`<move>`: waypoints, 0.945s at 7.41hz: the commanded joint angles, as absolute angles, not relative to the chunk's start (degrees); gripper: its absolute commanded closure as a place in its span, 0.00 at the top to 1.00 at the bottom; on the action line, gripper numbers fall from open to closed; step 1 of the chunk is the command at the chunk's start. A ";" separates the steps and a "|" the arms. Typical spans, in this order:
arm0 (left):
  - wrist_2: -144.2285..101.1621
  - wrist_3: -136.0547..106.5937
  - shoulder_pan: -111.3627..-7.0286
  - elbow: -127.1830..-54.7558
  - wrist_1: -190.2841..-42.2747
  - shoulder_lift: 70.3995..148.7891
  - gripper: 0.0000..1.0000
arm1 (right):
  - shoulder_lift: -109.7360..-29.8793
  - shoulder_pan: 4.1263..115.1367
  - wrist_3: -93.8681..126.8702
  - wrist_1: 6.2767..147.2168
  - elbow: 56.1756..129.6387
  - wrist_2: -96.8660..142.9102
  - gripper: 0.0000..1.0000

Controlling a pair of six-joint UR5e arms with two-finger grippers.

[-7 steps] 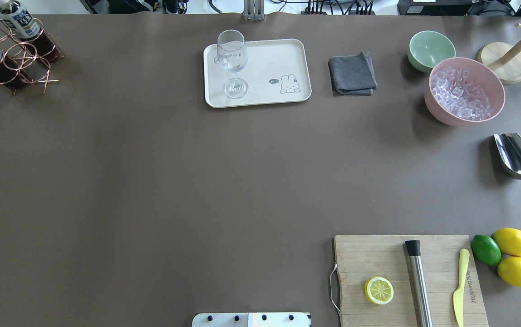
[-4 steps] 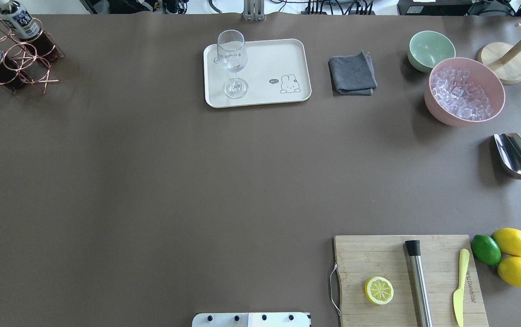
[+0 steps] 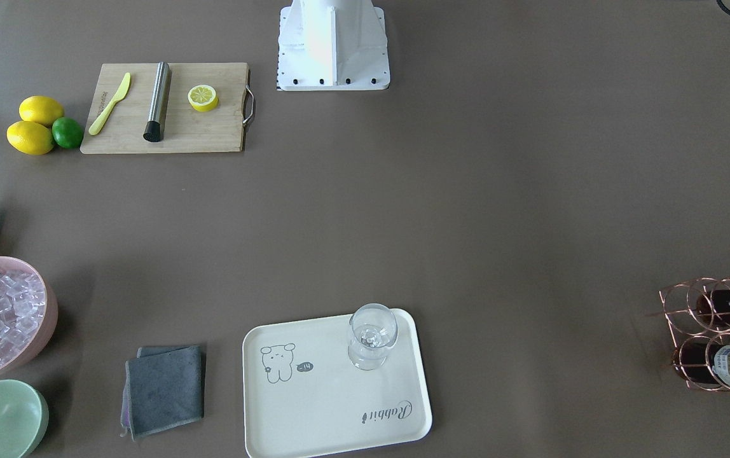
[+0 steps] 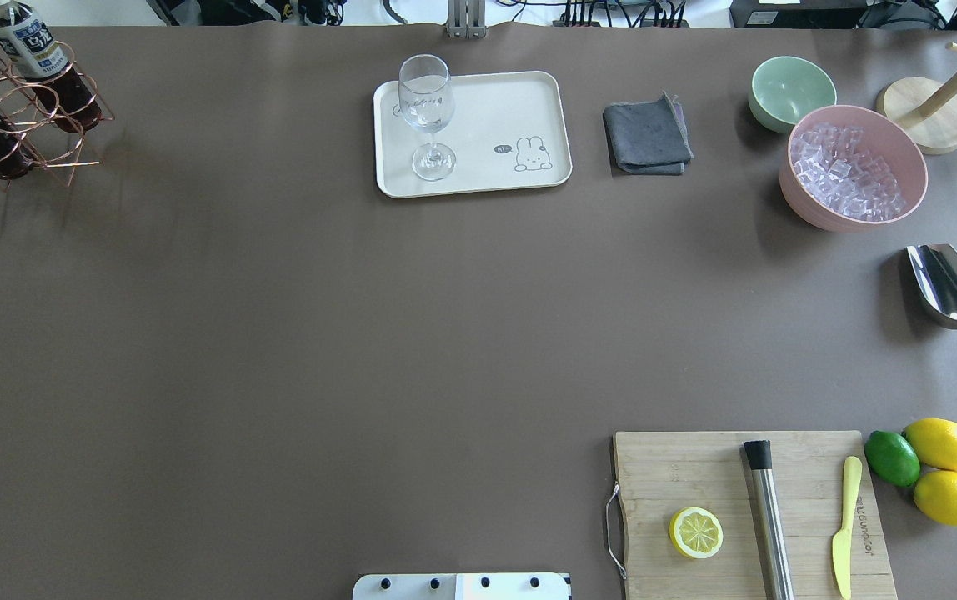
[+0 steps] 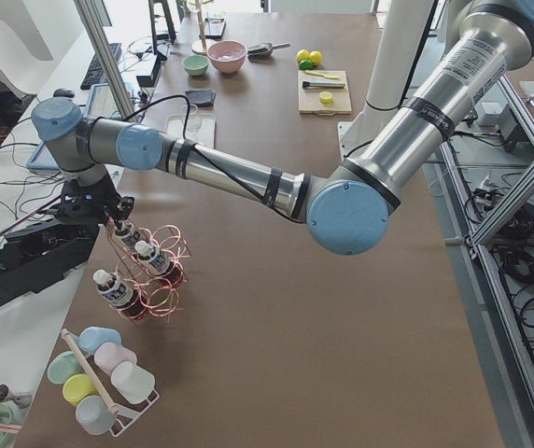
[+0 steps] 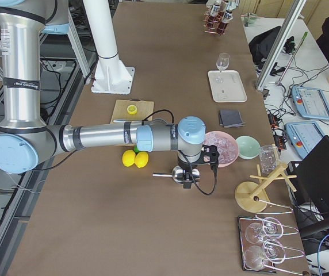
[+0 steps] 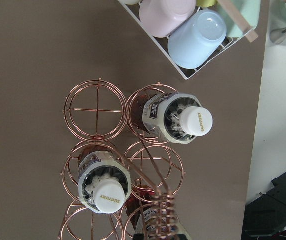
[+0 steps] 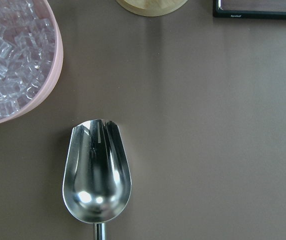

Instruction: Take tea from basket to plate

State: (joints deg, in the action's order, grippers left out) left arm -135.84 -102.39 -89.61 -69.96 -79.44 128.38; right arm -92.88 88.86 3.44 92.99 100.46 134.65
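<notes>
The copper wire basket (image 4: 45, 137) hangs just over the table's far left corner with bottles of tea (image 4: 28, 42) in it. From the left wrist camera I look straight down on two white-capped tea bottles (image 7: 197, 120) (image 7: 108, 196) and a third (image 7: 145, 220) under the coiled handle of the basket (image 7: 97, 86). In the exterior left view my left gripper (image 5: 108, 207) is right at the basket (image 5: 160, 289); I cannot tell whether it is open or shut. The cream plate (image 4: 495, 108) lies at the far middle, carrying a stemmed glass (image 4: 427, 117). My right gripper (image 6: 188, 172) hovers over a steel scoop (image 8: 97, 172); its state is unclear.
A rack of pastel cups (image 7: 193, 30) sits close beside the basket. At the right stand a pink bowl of ice (image 4: 854, 167), a green bowl (image 4: 791, 92) and a grey cloth (image 4: 647, 135). A cutting board (image 4: 695, 467) with a half lemon, lemons and a lime lies near the front right.
The basket with its bottles has shifted slightly to the left in the overhead view. Everything else on the table is as before.
</notes>
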 commanded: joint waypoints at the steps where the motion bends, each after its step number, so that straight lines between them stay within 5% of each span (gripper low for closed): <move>1: -136.84 -102.74 -89.65 -89.63 -56.89 128.06 0.00 | -92.90 88.86 3.43 92.99 100.46 134.65 1.00; 3: -137.80 -107.09 -87.98 -112.13 -38.74 126.40 0.00 | -92.90 88.86 3.43 92.99 100.46 134.65 1.00; 7: -140.19 -131.33 -75.02 -121.90 -38.32 133.48 0.00 | -93.25 89.03 2.81 92.99 100.55 134.65 1.00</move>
State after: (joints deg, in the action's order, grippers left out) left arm -140.01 -121.25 -82.22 -119.01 -38.78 129.60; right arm -93.01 88.91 3.15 92.99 100.46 134.65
